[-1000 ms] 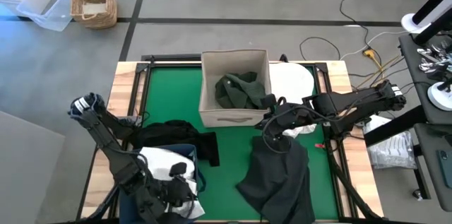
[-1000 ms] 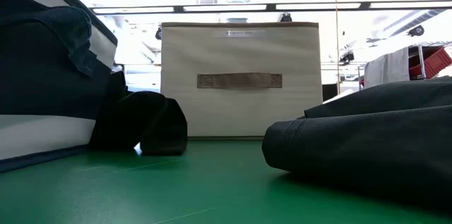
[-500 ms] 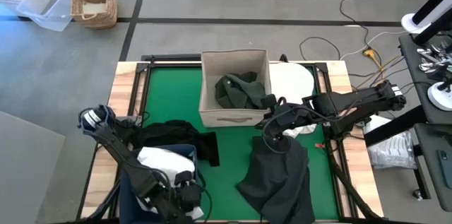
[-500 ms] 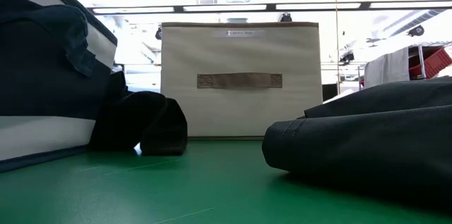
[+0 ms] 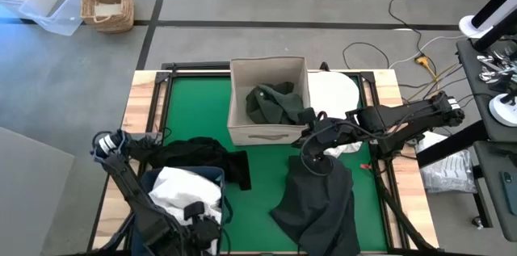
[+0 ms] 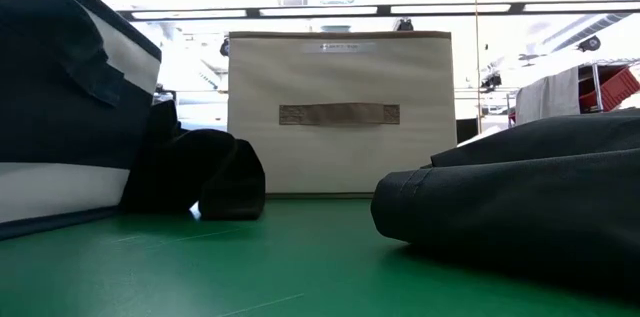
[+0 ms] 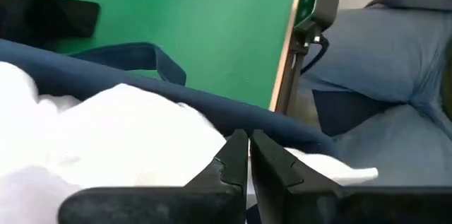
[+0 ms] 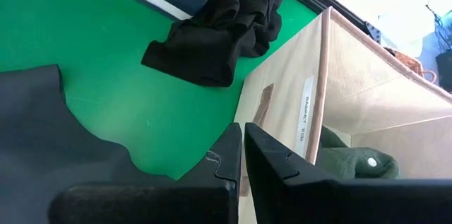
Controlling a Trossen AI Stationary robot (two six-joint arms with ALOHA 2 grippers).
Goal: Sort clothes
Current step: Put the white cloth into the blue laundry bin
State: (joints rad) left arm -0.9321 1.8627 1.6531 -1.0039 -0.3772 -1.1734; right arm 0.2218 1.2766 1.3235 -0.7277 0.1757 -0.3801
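Left gripper [image 5: 206,228] down at the near left corner of the table, hanging just above the navy bin [image 5: 212,177], fingers [image 7: 233,155] pressed together with a white garment between them. White garments [image 5: 184,189] heaped inside that bin, filling most of it, seen close under the gripper in the left wrist view as well [image 7: 106,139]. Black garment [image 5: 198,155] sprawled on the green mat [image 5: 194,111], touching the bin's far rim, one end trailing toward the beige box [image 5: 268,100]. Same black heap slumped between bin and box in the low view [image 6: 200,172].

Right gripper [image 5: 311,157] over at the near right corner of the beige box, above the top edge of the charcoal garment [image 5: 319,203], fingers [image 8: 229,157] closed tight on nothing. Charcoal garment spread flat on the mat, running from under the gripper to the near table edge, bulking large on the right in the low view [image 6: 520,187]. Dark green garment [image 5: 275,102] bunched inside the beige box, glimpsed past the box wall from the right wrist [image 8: 353,160]. Another white piece [image 5: 335,90] lying just beyond the box on its right side, partly hidden by the right arm.
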